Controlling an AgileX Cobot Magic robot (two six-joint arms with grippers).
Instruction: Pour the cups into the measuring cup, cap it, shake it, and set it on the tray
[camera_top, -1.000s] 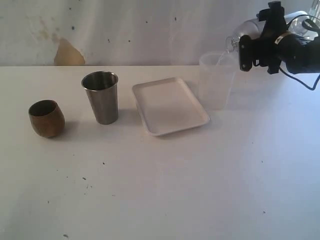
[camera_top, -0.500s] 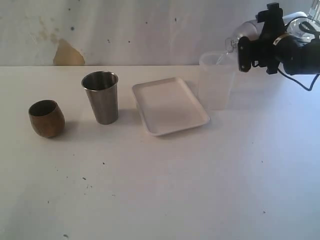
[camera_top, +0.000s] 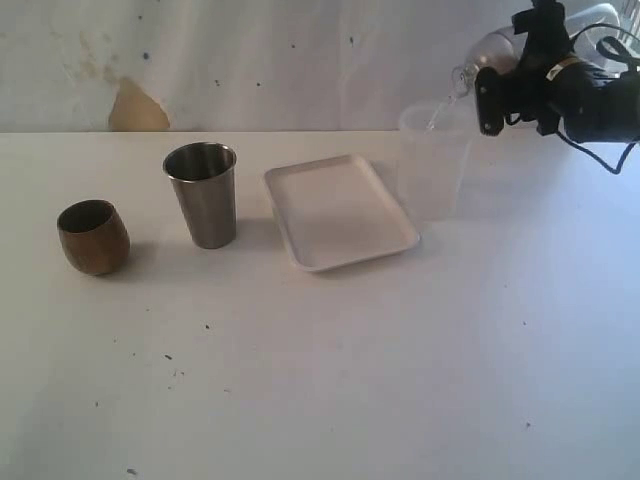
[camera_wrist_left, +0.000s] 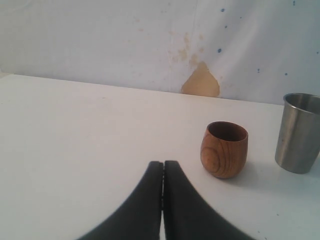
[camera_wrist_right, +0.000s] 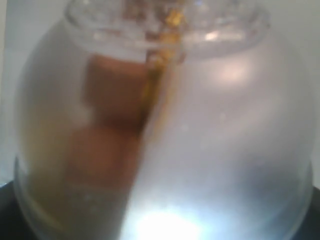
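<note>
- Left gripper: jaws pressed together, empty, near the small rounded brown wooden cup.
- Right gripper clamps the clear round bottle, tilted, above the clear cylindrical measuring cup.
- Judged step: pouring. Next move: keep pouring, then tilt the bottle back upright.
- Only the exterior view shows the alignment.

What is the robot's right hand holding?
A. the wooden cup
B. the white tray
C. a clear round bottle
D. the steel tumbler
C: the right hand grips a clear round bottle over the measuring cup; wooden cup, steel tumbler and tray sit on the table.
</note>
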